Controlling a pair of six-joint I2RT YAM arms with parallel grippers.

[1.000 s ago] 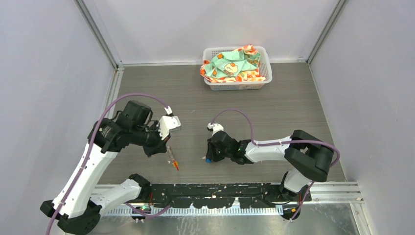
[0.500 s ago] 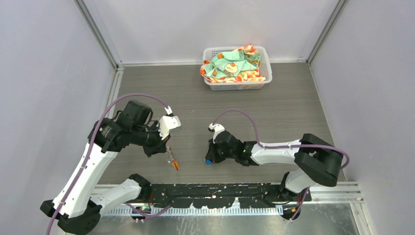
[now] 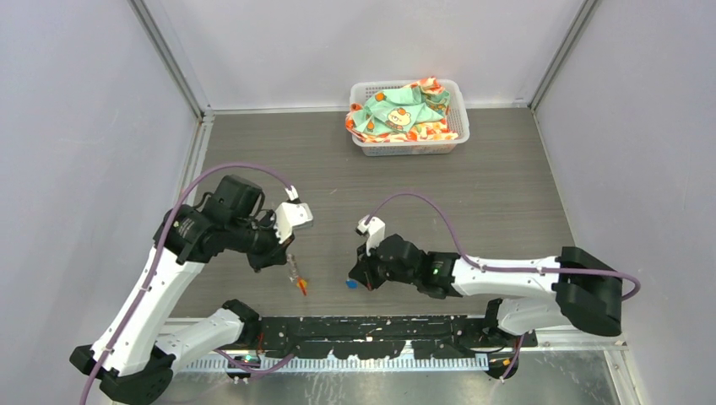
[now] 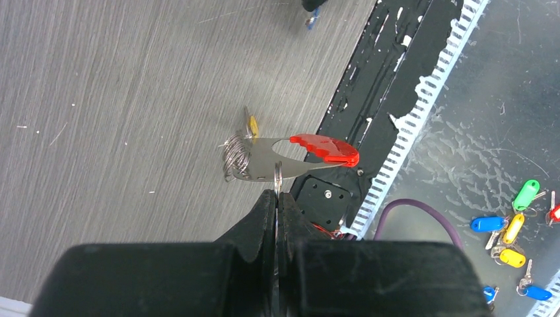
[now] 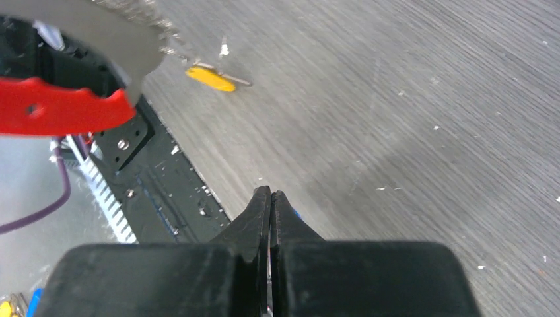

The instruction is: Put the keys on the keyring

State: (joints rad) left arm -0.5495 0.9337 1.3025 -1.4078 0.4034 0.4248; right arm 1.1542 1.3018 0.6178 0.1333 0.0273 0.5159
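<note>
My left gripper is shut on the thin ring of the keyring and holds it above the table near the front edge. Its red tag points toward the black rail and the wire bunch hangs on the other side. The yellow-tagged key sits right by that bunch; whether it is on the ring I cannot tell. My right gripper is shut, with the blue-tagged key at its tip. In the right wrist view only a sliver of blue shows beside the fingers.
A white basket holding a patterned cloth stands at the back of the table. A black rail runs along the near edge. Several spare keys with coloured tags lie on the metal surface beyond it.
The right gripper has shut and risen off the table, the blue key going with it. The left arm and keyring have stayed put.
</note>
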